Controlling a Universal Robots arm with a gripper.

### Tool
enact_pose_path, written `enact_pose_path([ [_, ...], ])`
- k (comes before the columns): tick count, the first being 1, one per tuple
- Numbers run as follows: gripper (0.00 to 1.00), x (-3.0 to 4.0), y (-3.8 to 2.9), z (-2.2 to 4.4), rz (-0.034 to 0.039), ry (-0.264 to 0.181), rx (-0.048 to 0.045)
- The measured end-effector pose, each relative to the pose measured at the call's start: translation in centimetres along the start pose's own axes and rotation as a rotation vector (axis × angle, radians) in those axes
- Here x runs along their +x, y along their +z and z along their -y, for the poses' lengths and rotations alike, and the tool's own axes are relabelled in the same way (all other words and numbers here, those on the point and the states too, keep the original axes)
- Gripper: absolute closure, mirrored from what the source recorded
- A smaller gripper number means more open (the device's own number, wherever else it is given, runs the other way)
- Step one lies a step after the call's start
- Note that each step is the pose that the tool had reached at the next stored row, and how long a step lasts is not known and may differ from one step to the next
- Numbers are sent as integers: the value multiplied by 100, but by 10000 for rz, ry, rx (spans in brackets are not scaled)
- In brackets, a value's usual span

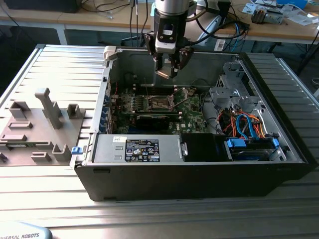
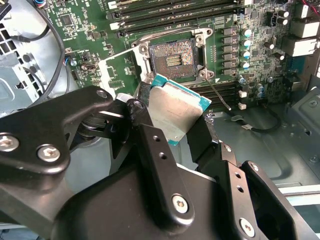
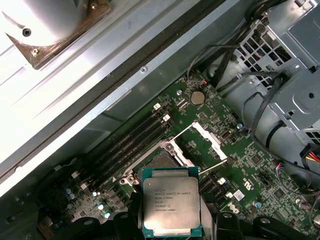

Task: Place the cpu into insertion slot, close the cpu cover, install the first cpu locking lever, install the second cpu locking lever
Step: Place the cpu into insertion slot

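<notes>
My gripper (image 1: 166,73) hangs above the green motherboard (image 1: 192,112) inside the open computer case, shut on the cpu (image 2: 176,111). The cpu (image 3: 171,205) is a flat silver-topped square with a green rim, held by two opposite edges between the black fingers (image 2: 150,135). It is in the air, tilted, well above the insertion slot (image 2: 173,59). The slot (image 3: 156,161) is bare, with a dark pin field. The cpu cover (image 3: 207,139) stands swung open beside the slot, seen in the second wrist view as a silvery frame (image 2: 111,72). A thin locking lever (image 2: 218,95) stands raised from the slot's edge.
A black expansion card (image 1: 155,120) lies just in front of the slot. The power supply (image 1: 137,148) fills the case's front. A drive cage with orange and blue cables (image 1: 244,124) is at the exterior view's right. Memory slots (image 3: 127,145) flank the socket. Grey fixtures (image 1: 47,112) stand outside the case.
</notes>
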State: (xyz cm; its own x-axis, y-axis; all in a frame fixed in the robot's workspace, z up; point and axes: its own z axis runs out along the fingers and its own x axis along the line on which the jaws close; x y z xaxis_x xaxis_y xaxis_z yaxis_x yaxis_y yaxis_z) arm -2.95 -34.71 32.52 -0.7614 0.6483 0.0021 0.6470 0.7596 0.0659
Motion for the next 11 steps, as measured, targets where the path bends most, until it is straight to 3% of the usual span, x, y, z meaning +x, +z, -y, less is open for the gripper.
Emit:
enact_pose_path([
  [11,46,0,2,0,5,75,0],
])
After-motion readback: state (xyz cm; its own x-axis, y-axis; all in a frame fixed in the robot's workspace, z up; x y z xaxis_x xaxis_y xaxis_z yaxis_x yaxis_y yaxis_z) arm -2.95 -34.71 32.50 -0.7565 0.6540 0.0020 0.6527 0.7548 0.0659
